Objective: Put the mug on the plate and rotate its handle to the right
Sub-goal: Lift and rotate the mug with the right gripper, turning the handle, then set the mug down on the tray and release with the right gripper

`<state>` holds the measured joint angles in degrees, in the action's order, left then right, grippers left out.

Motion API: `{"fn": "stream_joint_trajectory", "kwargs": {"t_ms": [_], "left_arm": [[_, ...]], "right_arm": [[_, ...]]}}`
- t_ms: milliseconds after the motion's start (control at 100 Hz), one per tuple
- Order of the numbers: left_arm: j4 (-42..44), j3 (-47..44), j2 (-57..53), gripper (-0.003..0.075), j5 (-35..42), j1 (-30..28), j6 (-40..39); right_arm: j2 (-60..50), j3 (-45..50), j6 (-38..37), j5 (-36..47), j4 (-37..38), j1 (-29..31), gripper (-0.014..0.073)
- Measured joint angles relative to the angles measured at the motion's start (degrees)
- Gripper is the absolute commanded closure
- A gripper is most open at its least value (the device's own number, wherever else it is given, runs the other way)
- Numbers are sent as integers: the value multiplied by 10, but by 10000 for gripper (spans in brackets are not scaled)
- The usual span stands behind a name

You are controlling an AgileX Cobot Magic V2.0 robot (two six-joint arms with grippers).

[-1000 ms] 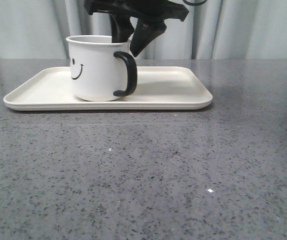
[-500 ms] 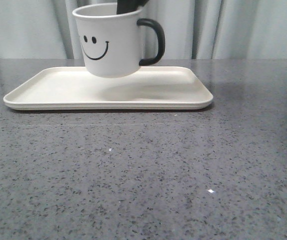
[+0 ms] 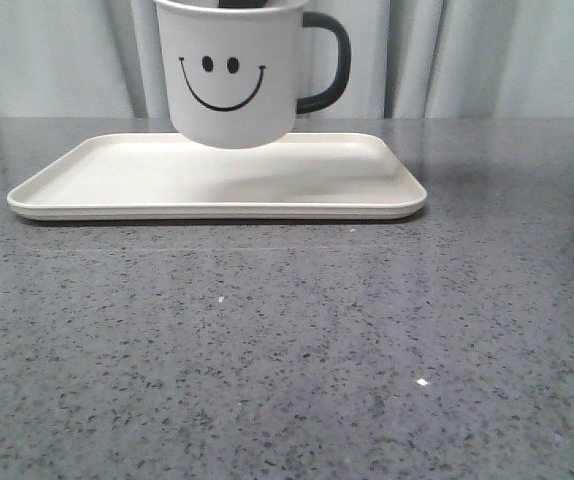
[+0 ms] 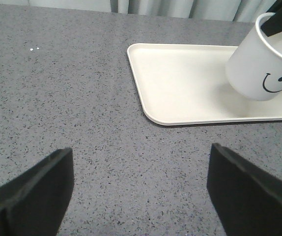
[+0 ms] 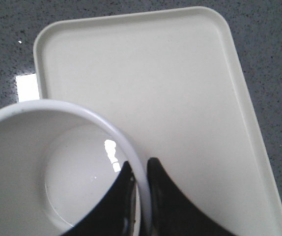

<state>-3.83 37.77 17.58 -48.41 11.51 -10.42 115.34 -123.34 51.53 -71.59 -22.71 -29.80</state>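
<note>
Toward the far edge of the desk, in the front view, the mug (image 3: pixel 229 72) hangs in the air above the plate (image 3: pixel 87 180), its base clear of the plate's surface. Its smiley face looks at the camera and the handle (image 3: pixel 329 62) points toward the desk's right edge.

In my left wrist view, my left pincer (image 4: pixel 141 189) stands spread wide over bare desk (image 4: pixel 57 88), nothing between its fingers. The plate lies beyond it, with the mug tilted above the plate's right part.

In my right wrist view, my right pincer (image 5: pixel 140 196) is pinched onto the mug's rim (image 5: pixel 126 147), one finger inside the wall, one outside. The plate lies beneath.
</note>
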Motion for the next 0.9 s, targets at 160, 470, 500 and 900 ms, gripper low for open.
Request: {"fn": "stream_joint_trajectory", "kwargs": {"t_ms": [160,470,500,900], "left_arm": [[0,0,0,174,0,0,0],[0,0,0,174,0,0,0],[0,0,0,174,0,0,0],[0,0,0,174,0,0,0]], "right_arm": [[39,-20,6,0,0,8,655],[78,-53,8,0,-3,8,655],[80,-53,8,0,-4,8,655],[90,-53,9,0,-8,8,643]]}}
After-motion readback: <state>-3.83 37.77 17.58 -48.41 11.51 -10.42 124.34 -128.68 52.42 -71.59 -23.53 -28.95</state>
